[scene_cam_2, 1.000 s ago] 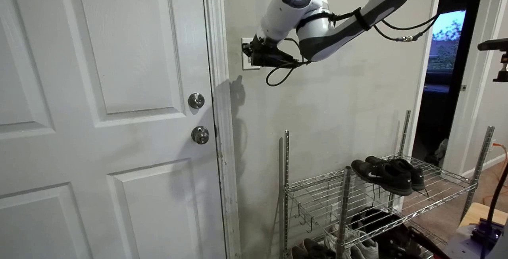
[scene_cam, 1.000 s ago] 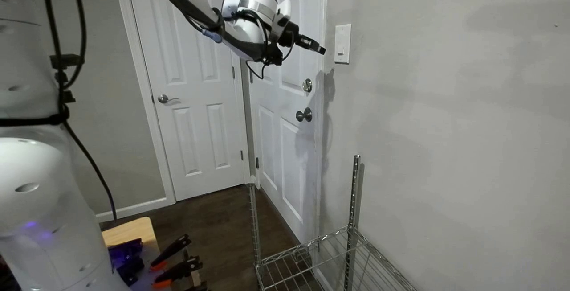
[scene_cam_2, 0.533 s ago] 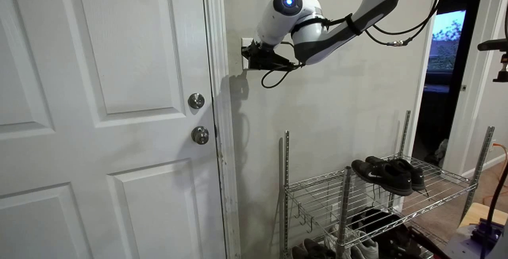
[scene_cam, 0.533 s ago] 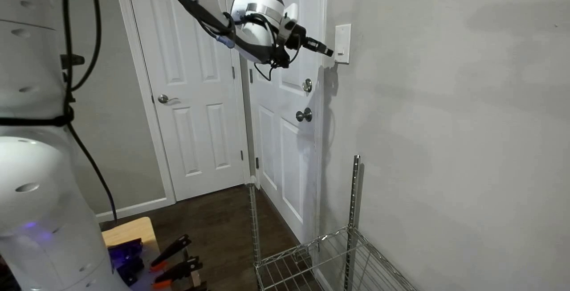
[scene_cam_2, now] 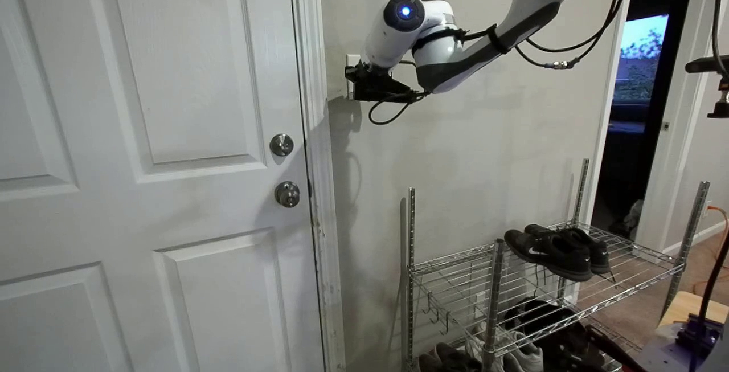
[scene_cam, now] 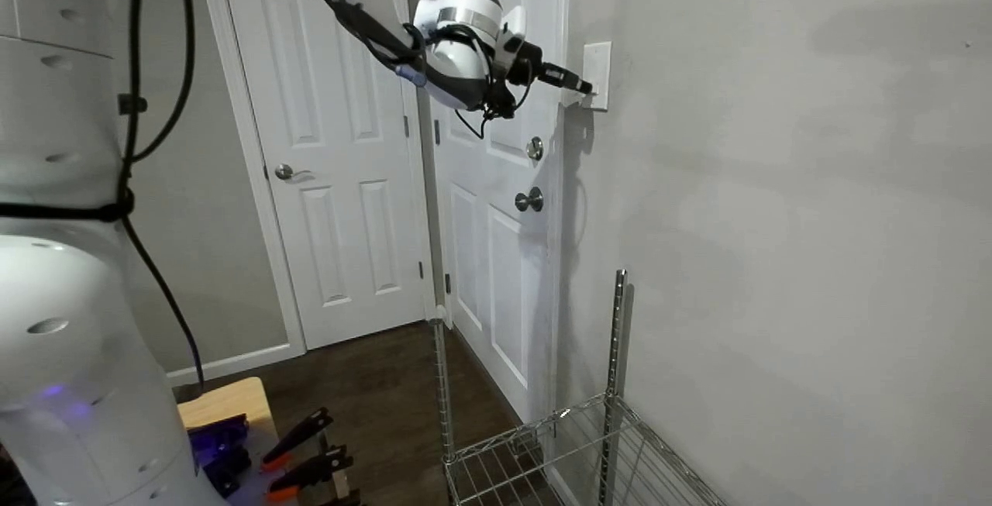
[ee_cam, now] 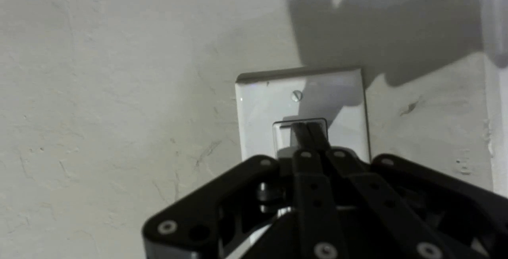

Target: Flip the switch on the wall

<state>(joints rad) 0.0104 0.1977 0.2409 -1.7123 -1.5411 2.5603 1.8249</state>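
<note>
Tool (ee_cam: 308,125) (closed) points at switch (ee_cam: 291,109).

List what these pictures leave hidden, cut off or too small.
The switch: lower part mostly hidden behind the pincer, wrist view.
Contact at the fingertips: too small to judge in an exterior view.
Pale shoes: cut off by the bottom edge in an exterior view.

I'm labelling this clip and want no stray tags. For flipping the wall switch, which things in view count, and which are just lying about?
Part of the job:
the switch, a white plate
the wall it is mounted on
the gripper, closed, in front of the switch

Just around:
wire rack
black shoes on the rack
panelled door
its lower round knob
</note>
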